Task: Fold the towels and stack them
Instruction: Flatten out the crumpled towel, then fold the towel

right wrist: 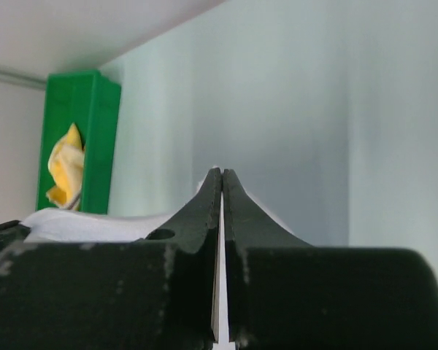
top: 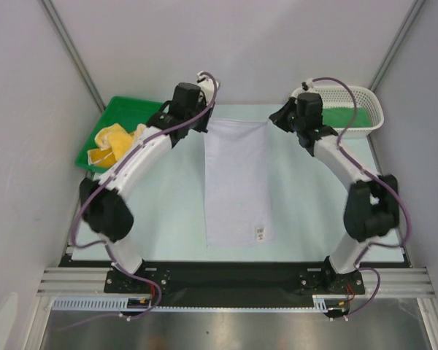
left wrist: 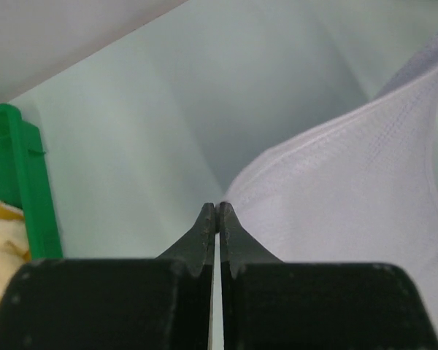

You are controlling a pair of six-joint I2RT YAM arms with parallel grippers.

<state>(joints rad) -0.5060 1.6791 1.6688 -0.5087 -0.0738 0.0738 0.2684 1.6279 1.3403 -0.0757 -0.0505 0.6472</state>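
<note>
A white towel [top: 236, 182] lies lengthwise on the table, its near end flat with a small label, its far edge lifted. My left gripper [top: 206, 121] is shut on the towel's far left corner; in the left wrist view the cloth [left wrist: 350, 211] hangs right of the closed gripper [left wrist: 217, 210]. My right gripper [top: 271, 120] is shut on the far right corner; in the right wrist view the gripper [right wrist: 223, 173] pinches white cloth [right wrist: 80, 224] that spreads to the left. A yellow towel [top: 115, 143] lies crumpled in the green bin [top: 124, 111].
A white basket [top: 371, 109] with green cloth inside stands at the back right. The green bin is at the back left, also in the left wrist view [left wrist: 29, 189] and right wrist view [right wrist: 95, 138]. Grey walls close in on both sides.
</note>
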